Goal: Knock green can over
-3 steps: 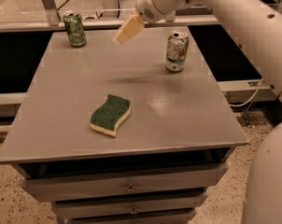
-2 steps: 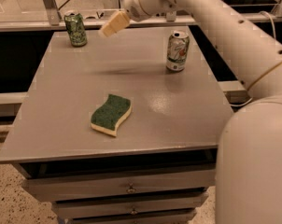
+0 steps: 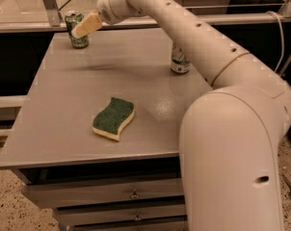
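The green can (image 3: 76,30) stands upright at the far left corner of the grey table (image 3: 63,109). It is green all over with a pale mottled pattern and a silver top. My gripper (image 3: 84,27) with tan fingers is at the can's right side, about level with its upper half, but still short of it, nearer the camera. My white arm reaches from the lower right across the table towards it.
A mostly white can with green markings (image 3: 179,61) stands at the far right, partly hidden behind my arm. A green and yellow sponge (image 3: 113,118) lies near the table's middle front. Drawers are under the tabletop. A rail runs behind the table.
My gripper has swept left across the back of the table, from near the white can towards the green can's side. The green can still stands upright.
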Motion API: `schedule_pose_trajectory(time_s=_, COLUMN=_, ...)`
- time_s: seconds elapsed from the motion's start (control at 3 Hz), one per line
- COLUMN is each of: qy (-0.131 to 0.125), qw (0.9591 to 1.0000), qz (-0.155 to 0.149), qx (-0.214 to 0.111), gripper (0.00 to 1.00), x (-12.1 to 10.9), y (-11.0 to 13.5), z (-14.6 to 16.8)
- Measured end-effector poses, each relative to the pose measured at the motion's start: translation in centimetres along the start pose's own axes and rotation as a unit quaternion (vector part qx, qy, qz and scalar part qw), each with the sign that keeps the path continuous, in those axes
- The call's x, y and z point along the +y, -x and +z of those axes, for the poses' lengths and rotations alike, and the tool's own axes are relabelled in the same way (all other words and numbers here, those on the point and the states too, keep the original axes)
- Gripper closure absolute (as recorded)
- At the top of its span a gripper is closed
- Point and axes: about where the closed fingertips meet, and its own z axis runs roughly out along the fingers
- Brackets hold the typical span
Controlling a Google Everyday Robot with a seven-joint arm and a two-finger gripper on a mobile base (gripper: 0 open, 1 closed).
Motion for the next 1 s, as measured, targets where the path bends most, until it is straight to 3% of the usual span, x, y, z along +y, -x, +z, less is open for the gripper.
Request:
schedule_pose_trajectory(time_s=0.33, qy=-0.006, qw=0.9998, qz=0.013, qx=-0.009, gripper=0.00, x=1.0, y=0.1, z=3.4)
schedule_pose_trajectory(time_s=1.0, qy=-0.025, qw=0.9976, qz=0.054, qx=-0.036, gripper=0.00, x=0.5, y=-0.9, z=7.7)
